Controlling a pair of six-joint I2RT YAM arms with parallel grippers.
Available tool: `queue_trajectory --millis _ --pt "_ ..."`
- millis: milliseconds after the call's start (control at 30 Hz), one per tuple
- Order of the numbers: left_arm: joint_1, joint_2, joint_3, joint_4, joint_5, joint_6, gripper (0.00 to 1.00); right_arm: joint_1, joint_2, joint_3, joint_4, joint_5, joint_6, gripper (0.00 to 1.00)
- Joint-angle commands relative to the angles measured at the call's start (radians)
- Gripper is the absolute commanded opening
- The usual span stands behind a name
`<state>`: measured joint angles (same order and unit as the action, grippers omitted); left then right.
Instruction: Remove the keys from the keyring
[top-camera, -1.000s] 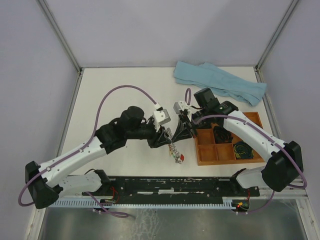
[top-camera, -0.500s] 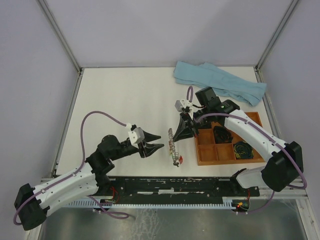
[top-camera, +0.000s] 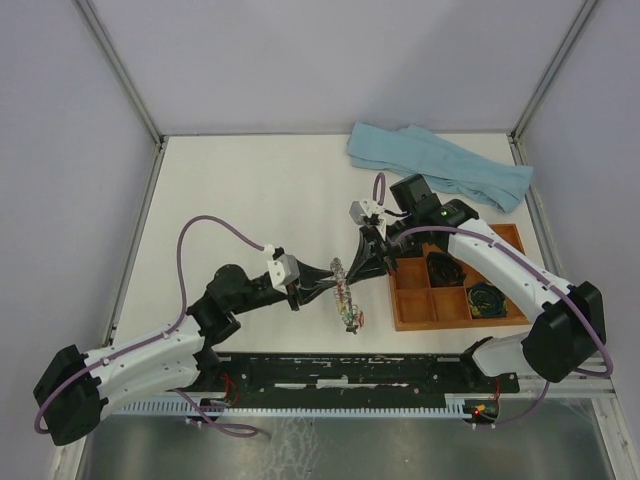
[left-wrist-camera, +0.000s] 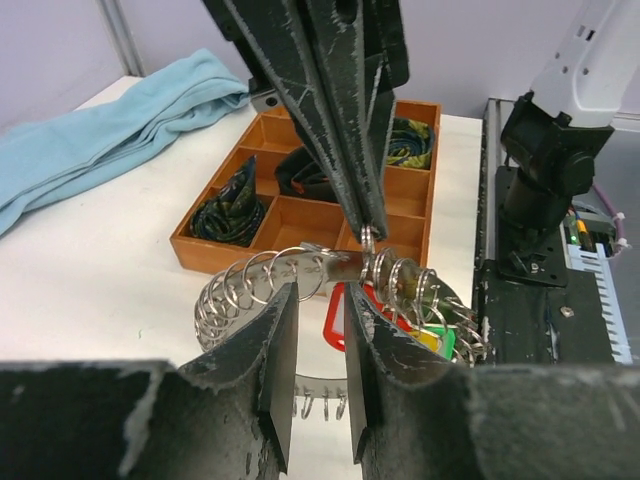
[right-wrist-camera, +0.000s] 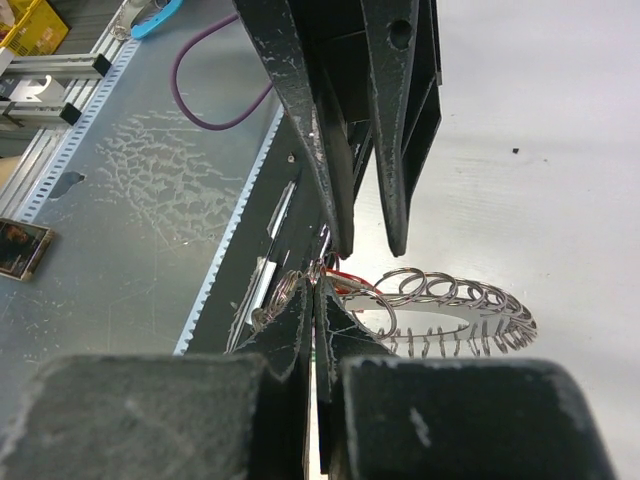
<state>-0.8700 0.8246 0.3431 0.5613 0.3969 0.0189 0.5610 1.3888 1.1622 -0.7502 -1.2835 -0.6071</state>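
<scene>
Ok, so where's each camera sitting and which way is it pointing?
Top external: above and behind the bases, looking down at the table; the left arm and right arm show.
Left wrist: on the left arm, facing the tray; the left gripper at bottom.
Right wrist: on the right arm, facing the table's near edge; the right gripper at bottom.
Shared: both wrist views show the keyring.

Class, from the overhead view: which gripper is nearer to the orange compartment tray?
Right. The right gripper pinches the keyring just left of the tray; the left gripper sits beyond the ring, farther left.
</scene>
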Motion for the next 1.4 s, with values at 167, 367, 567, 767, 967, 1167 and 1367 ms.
queue_trajectory --millis 167,367,567,767,967,1167,1367 --pt "0.002 -0.009 0.020 0.133 0.132 0.036 0.31 -0.002 -0.003 0.053 0.002 -0.062 -0.022 0.01" --pt "0.003 -0.008 0.014 0.131 0.146 0.032 0.31 -0.001 -0.004 0.053 -0.003 -0.062 -0.024 0.01" --pt "0.002 0.013 0.026 0.113 0.118 0.035 0.27 -0.002 -0.004 0.053 -0.003 -0.064 -0.026 0.01" --pt "0.002 0.022 0.031 0.107 0.095 0.058 0.26 -0.003 -0.003 0.054 -0.008 -0.065 -0.031 0.01" --pt "0.002 0.023 0.033 0.091 0.100 0.066 0.18 -0.003 -0.002 0.056 -0.017 -0.065 -0.041 0.01" --pt "0.003 0.052 0.042 0.088 0.129 0.059 0.17 -0.003 -0.002 0.057 -0.020 -0.065 -0.043 0.01" --pt "0.003 0.069 0.050 0.088 0.148 0.053 0.17 -0.002 -0.002 0.056 -0.022 -0.065 -0.045 0.01"
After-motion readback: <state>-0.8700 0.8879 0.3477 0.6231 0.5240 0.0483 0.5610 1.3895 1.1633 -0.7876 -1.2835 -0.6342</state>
